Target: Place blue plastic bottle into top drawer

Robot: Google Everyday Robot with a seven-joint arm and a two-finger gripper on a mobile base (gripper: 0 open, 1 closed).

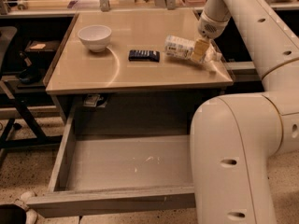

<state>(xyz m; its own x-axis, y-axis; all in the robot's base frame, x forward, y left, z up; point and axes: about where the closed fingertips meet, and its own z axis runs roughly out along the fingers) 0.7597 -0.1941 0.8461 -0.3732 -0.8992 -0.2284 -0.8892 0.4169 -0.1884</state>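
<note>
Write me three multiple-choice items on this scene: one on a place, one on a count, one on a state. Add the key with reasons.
1. Where is the blue plastic bottle?
A. held just above the table, right of the dark flat object
B. on the floor
C. standing on a shelf

2. How many loose things are on or just above the table?
A. one
B. three
C. six

3. What state is the top drawer in?
A. shut
B. pulled open
C. taken out and set on the table

Key:
1 A: the bottle is held on its side just above the table, near the right edge, with the gripper at its right end.
2 B: the bottle, the dark flat object and the white bowl.
3 B: its grey bottom shows below the table.
</note>
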